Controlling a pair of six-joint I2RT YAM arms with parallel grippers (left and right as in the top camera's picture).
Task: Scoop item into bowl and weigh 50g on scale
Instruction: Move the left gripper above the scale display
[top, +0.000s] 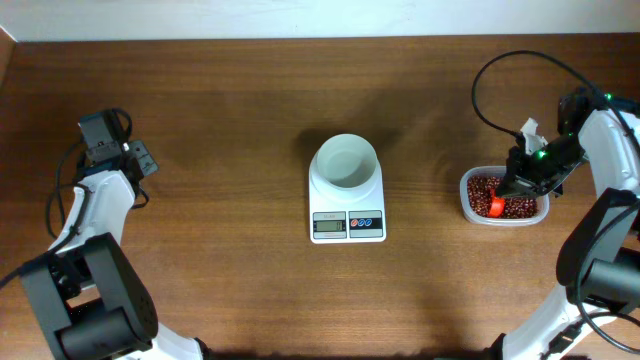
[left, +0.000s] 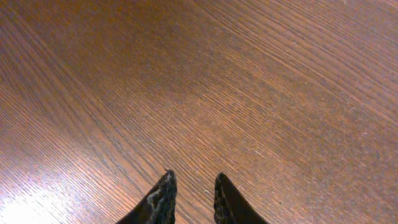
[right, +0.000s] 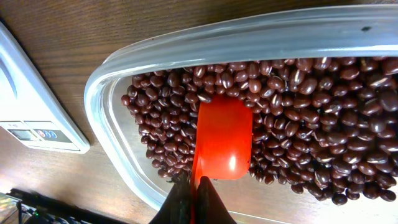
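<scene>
- scooping step in hand: right gripper is pinched on the handle of the red scoop, whose head sits in the beans inside the clear tub
- scoop shows only smooth red from the wrist view, so no load in it that i can see
- bowl sits on the scale mid-table, looks empty, so weighing is not begun. display too small to read
- tub is well right of the scale, with bare wood between
- next, as i judge it: dig and level the scoop, lift clear of the tub rim, carry left, tip over the bowl. loose beans will roll off if it tilts early
- left gripper hangs over bare table far left, fingers slightly parted, holding nothing
- surface: dark wood grain, flat, glossy in spots
- room: only a pale strip along the far edge shows
</scene>
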